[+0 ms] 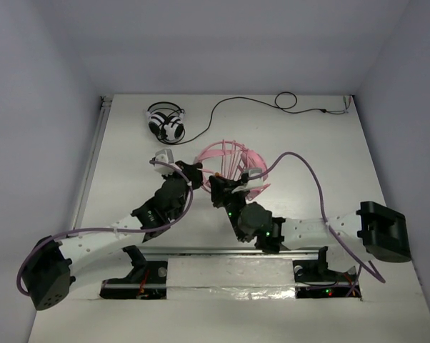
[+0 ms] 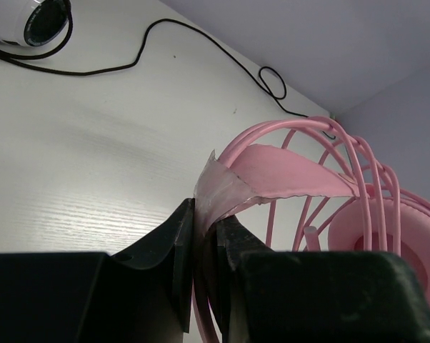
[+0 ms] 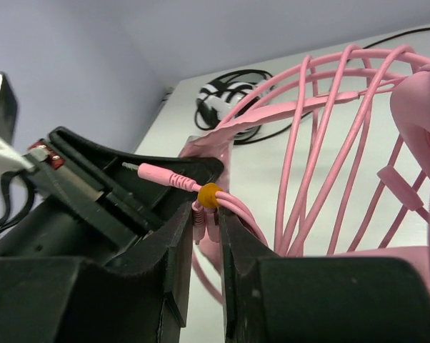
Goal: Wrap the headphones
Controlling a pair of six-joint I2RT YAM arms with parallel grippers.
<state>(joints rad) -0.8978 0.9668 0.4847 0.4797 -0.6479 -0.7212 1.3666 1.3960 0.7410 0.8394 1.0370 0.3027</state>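
Headphones between hands: left hand clamps headband, right hand pinches cable.

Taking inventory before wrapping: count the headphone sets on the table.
2. The pink over-ear headphones are in the centre; the smaller black-and-white headphones with a black cable lie farther back, to the left. None appears hidden.

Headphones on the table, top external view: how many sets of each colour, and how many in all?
pink headphones: 1
black-and-white headphones: 1
Total: 2
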